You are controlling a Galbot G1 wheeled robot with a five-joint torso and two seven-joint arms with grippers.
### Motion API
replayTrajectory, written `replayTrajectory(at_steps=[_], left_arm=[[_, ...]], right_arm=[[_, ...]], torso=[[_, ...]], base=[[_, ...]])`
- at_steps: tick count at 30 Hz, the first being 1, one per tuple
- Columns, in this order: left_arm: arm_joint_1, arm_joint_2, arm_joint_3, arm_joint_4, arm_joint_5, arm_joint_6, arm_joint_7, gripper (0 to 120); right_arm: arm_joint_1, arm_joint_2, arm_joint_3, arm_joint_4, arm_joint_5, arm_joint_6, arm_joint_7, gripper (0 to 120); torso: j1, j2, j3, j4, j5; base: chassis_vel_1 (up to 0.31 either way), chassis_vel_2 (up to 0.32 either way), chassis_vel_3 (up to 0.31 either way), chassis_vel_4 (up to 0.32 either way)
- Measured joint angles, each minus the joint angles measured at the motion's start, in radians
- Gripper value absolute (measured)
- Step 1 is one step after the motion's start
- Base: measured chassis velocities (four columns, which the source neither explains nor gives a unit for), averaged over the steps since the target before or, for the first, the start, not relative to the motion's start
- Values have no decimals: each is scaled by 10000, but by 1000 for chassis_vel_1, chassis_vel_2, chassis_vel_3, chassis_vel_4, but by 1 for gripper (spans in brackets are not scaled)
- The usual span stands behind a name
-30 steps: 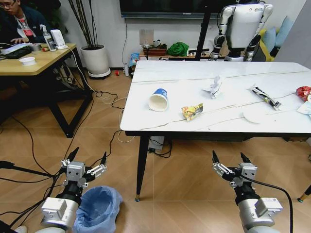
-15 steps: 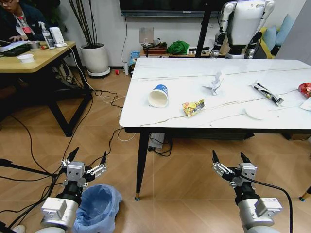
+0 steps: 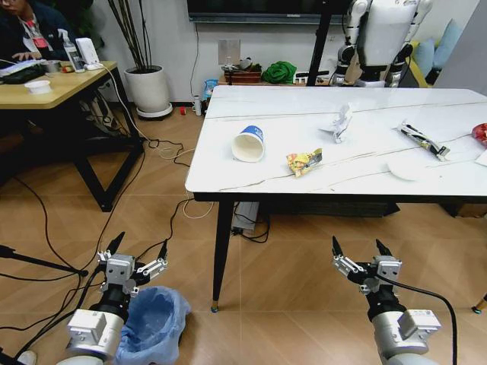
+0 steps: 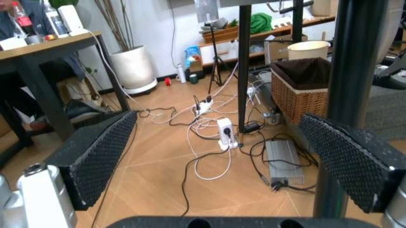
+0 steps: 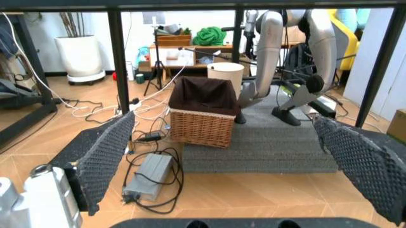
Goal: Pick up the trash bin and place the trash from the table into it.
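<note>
The trash bin (image 3: 154,325), lined with a crinkly light-blue bag, stands on the floor at the lower left. My left gripper (image 3: 137,255) hangs open just left of it and slightly above its rim, holding nothing. My right gripper (image 3: 362,249) is open over bare floor before the table (image 3: 228,179). On the marble top lie a tipped blue-and-white paper cup (image 3: 249,144), a yellow snack wrapper (image 3: 303,161), crumpled white paper (image 3: 339,124), a black-white stick wrapper (image 3: 421,140), a white lid (image 3: 405,169) and a red can (image 3: 481,133) at the right edge.
Cables (image 3: 163,220) trail over the wooden floor left of the table. A black table leg (image 3: 221,255) stands between my grippers. A wooden desk (image 3: 53,87) and a white plant pot (image 3: 149,93) are at the back left. A wicker basket (image 5: 203,114) and power adapter (image 4: 284,161) sit under the table.
The whole head picture has shifted: the table and far wall sit slightly higher and the table's trash a little right, so the camera moved. Both grippers keep their pose, still open.
</note>
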Motion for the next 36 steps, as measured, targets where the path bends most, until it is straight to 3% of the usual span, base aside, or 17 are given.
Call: replayTrajectory(at_steps=[36], left_arm=[[78,-43,13,6,69,-114,70,100]], right_arm=[[-98,16,-82,-90,-125,154,-25,100]], torso=[[-558,-1516,-958,0,0]], base=[[0,0,0,0]])
